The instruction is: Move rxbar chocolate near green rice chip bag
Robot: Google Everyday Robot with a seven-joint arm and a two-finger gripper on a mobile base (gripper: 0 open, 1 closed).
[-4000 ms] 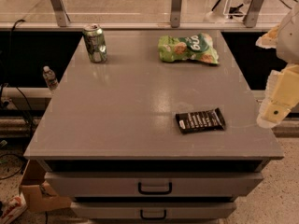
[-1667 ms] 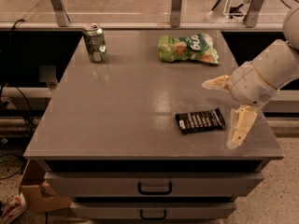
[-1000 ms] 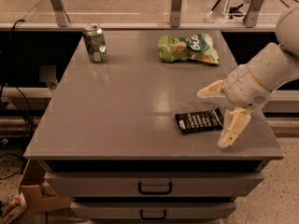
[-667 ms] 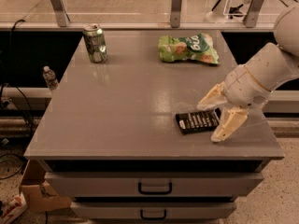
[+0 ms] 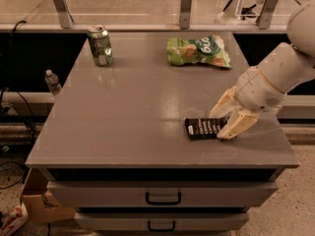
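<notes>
Rxbar chocolate (image 5: 203, 128), a flat black-wrapped bar, lies on the grey table (image 5: 133, 112), right end between the spread fingers of the cream pincer (image 5: 228, 119). Light green glossy rice chip bag (image 5: 198, 50) lies well beyond the pincer.

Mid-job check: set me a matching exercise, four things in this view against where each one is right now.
Things:
1. rxbar chocolate
2. green rice chip bag
3. green can
4. gripper

Places:
A. upright near the far-left corner of the table
B. at the bar's right end, low over the table
C. near the far edge, right of centre
D. lying flat near the front edge, right side

Pairs: 1-D, 2-C, 3-A, 4-B
</notes>
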